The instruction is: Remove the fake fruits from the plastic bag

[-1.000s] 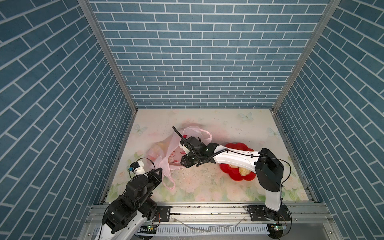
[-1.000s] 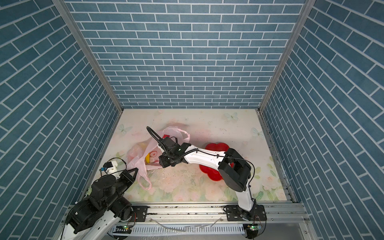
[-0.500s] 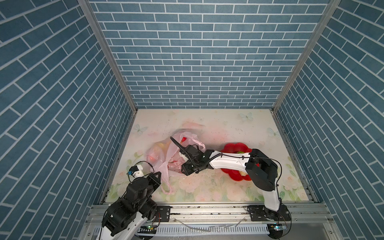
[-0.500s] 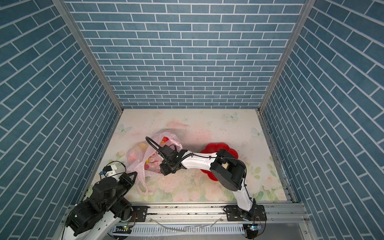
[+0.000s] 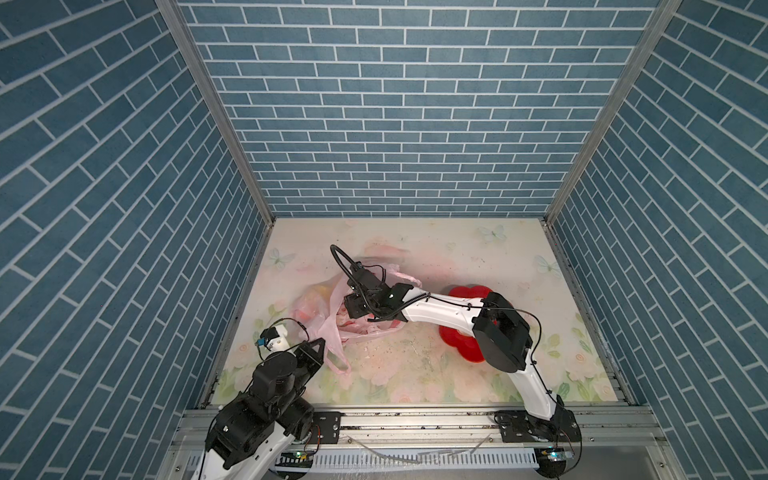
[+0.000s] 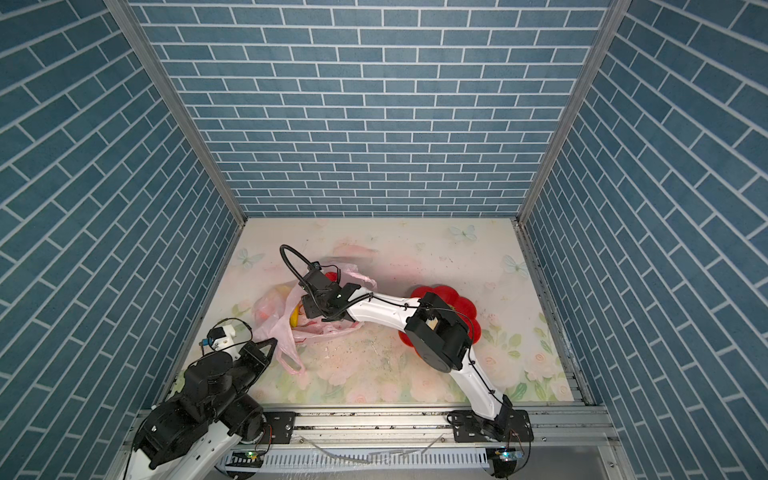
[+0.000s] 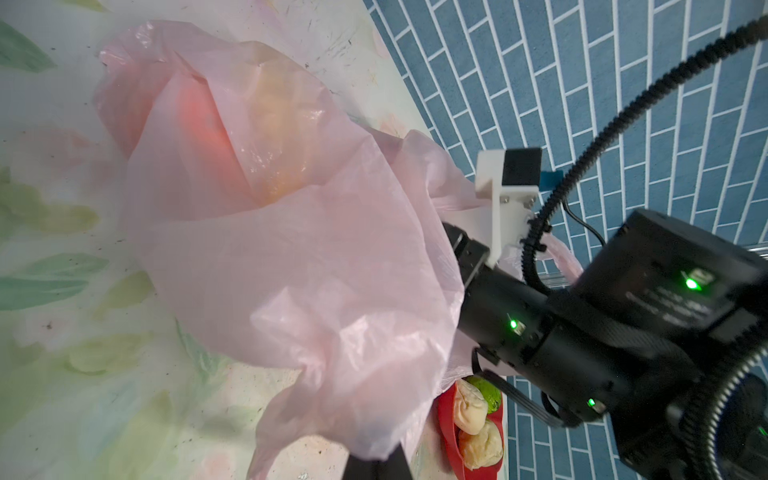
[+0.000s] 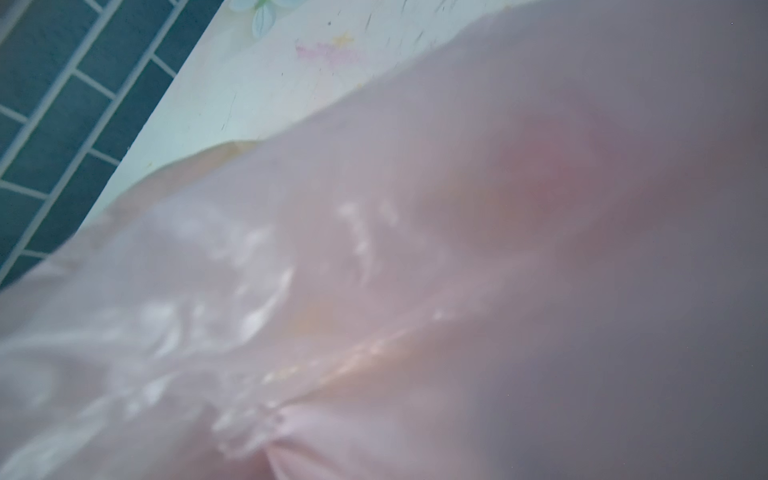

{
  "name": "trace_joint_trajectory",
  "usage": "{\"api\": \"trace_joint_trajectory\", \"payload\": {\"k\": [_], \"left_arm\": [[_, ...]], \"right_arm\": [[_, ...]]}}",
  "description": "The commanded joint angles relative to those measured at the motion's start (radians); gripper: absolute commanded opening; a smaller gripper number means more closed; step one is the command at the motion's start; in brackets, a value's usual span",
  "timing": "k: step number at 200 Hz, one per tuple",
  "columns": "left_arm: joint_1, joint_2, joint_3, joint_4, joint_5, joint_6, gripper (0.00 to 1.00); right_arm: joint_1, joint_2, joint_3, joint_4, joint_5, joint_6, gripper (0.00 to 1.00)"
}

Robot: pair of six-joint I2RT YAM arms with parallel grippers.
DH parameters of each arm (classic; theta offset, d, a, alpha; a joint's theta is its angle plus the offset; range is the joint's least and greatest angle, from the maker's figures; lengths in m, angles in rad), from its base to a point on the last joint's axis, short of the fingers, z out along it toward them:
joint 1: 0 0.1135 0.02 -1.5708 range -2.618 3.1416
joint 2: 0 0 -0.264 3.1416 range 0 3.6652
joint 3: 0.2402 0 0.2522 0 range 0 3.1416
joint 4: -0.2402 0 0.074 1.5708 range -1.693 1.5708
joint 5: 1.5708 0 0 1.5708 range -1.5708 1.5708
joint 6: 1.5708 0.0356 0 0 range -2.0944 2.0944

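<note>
Jaws on the left arm (image 5: pixel 282 365) are clenched on a handle of the pink plastic bag (image 5: pixel 328 332), which lies on the worktop (image 5: pixel 415 374). Over the last second the right arm (image 5: pixel 440 311) has pushed deeper into the bag's mouth (its jaws are buried in film, state unreadable), likely reaching for the yellow fruit (image 6: pixel 294 319) inside.

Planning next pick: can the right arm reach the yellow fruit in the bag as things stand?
Probably yes. The left gripper pinches the plastic bag, its mouth gapes, and the right gripper sits there beside the yellow fruit. Loose film may snag.
</note>
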Motion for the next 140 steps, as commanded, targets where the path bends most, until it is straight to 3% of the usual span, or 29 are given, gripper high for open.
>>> {"api": "trace_joint_trajectory", "payload": {"k": [1, 53, 140], "left_arm": [[0.005, 0.02, 0.028, 0.052, 0.023, 0.046, 0.0], [0.006, 0.007, 0.035, 0.032, 0.046, 0.073, 0.0], [0.006, -0.016, 0.001, 0.036, 0.079, 0.072, 0.0]], "right_arm": [[-0.02, 0.083, 0.108, -0.052, 0.095, 0.004, 0.7], [-0.065, 0.154, 0.225, -0.061, 0.181, 0.006, 0.81], [-0.121, 0.249, 0.335, -0.032, 0.139, -0.025, 0.83]]}}
